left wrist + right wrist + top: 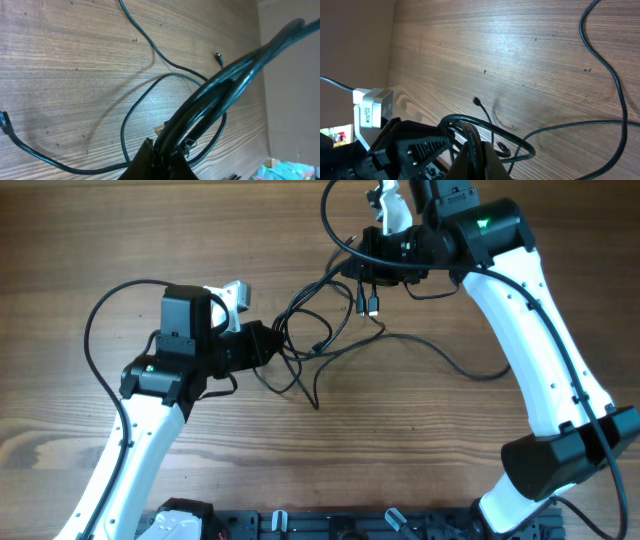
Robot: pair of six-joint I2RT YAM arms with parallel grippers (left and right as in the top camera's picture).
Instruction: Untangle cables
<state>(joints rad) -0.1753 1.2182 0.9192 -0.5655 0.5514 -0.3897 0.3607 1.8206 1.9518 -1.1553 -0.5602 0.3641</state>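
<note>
The cables are thin black cords stretched in a tangle between my two grippers over the wooden table. My left gripper is shut on one end of the bunch. In the left wrist view the left gripper clamps several cords that run taut up to the right. My right gripper is shut on the other end, with a plug hanging below it. In the right wrist view the right gripper pinches a looped cord.
One cord trails right under the right arm. Loose loops and a small plug lie on the table. The left arm's wrist camera sits close to the right gripper. The arm bases stand at the front edge.
</note>
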